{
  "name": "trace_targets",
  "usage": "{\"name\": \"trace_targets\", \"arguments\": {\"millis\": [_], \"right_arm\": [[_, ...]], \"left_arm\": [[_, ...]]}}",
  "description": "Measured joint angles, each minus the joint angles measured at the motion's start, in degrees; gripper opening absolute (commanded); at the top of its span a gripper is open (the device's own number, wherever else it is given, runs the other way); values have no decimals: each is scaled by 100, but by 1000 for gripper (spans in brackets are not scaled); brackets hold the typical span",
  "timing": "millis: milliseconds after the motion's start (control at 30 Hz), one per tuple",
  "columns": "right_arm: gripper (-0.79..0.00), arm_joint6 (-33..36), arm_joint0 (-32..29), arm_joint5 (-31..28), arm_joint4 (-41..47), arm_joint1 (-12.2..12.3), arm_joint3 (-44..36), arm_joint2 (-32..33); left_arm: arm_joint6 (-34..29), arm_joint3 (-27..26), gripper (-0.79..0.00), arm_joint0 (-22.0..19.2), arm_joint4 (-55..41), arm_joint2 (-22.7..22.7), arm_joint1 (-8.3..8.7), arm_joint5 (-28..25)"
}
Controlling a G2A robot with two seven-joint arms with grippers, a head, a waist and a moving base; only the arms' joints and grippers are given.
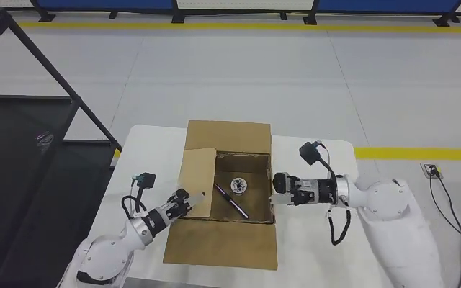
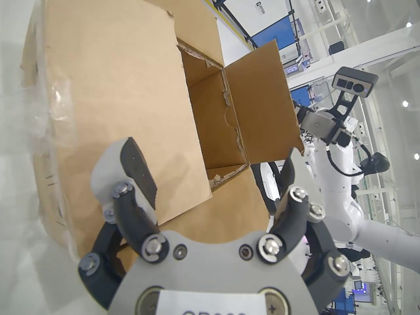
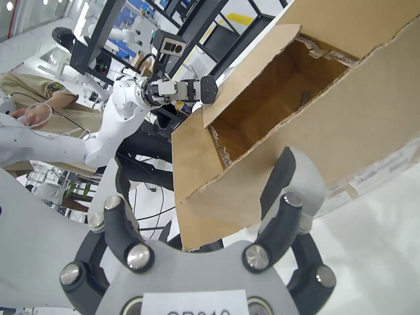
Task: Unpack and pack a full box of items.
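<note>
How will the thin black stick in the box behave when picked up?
The stick looks thin and straight, so it is probably stiff and light. Lying flat on the box floor, it may roll or slip when pinched.

Box [image 1: 220, 245] (on table [image 1: 306, 252]) holds rod [image 1: 232, 200] and disc [image 1: 238, 185].

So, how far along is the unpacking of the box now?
Done: the cardboard box is open on top. In hand: nothing; the left claw and right claw are open at opposite sides of it. Left: a black stick and a small round item lie inside.
</note>
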Motion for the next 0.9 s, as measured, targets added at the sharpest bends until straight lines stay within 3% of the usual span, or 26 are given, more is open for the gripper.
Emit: {"name": "trace_targets", "arguments": {"millis": [333,500,900], "right_arm": [[0,-1466,278,-218,-1781,-159,138,-1130],[0,-2071,257,88,-2651,-200,81,-1442],[0,-2347,308,675,-3429,-254,58,-1853]], "left_arm": [[229,132,0,-111,-12,166,-10,69],[317,231,0,-167,112,290,-14,87],[363,313,0,-208,153,425,-11,81]]}}
